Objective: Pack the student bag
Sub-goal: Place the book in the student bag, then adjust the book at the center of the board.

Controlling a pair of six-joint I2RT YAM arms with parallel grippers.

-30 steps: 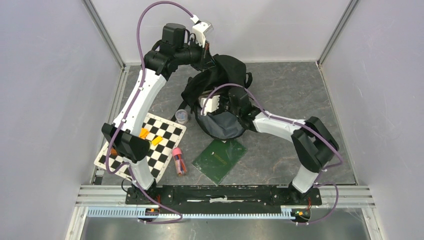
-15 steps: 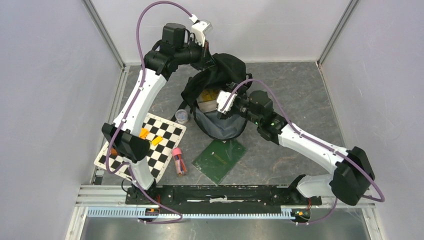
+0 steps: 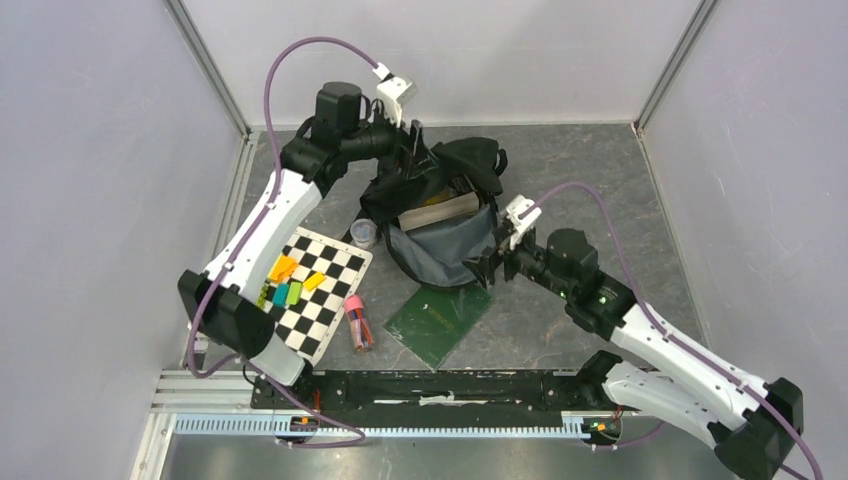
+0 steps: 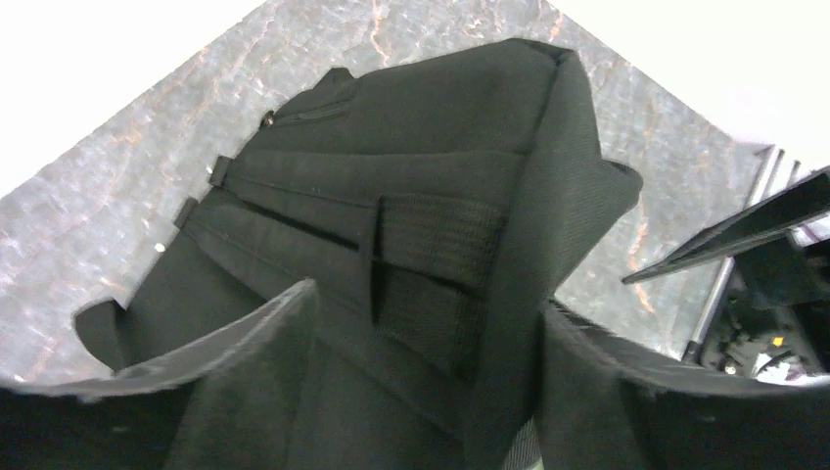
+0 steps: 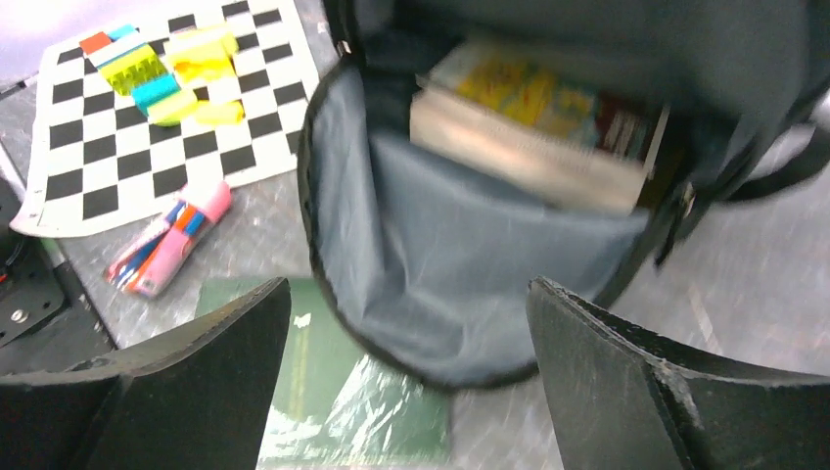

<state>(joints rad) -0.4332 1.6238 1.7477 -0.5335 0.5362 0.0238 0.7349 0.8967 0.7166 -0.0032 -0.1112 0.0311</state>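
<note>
student bag (image 3: pixel 445 245): lies around the middle of the worktop (image 3: pixel 600 180), toward the far edge; mouth open to the near edge, grey lining showing
inside the bag: a thick book (image 3: pixel 438 212) lying across the opening, yellow cover and pale page edges seen from the right wrist
left claw (image 3: pixel 412 140): at the far side of the bag, fingers spread; a fold of black fabric rises between them, and whether it touches them cannot be told
right claw (image 3: pixel 492 264): at the bag's near right rim, fingers wide apart, nothing between them
checkered mat (image 3: pixel 325 300): flat by the left edge, toward the near left corner
coloured blocks (image 3: pixel 285 282): clustered on the mat, orange, yellow, green and teal
pink pen pack (image 3: pixel 358 320): on the worktop just beside the mat's right side
green book (image 3: pixel 440 318): flat between the bag and the near edge, its far corner under the bag's rim
small clear cup (image 3: pixel 364 233): upright, between the mat and the bag
</note>
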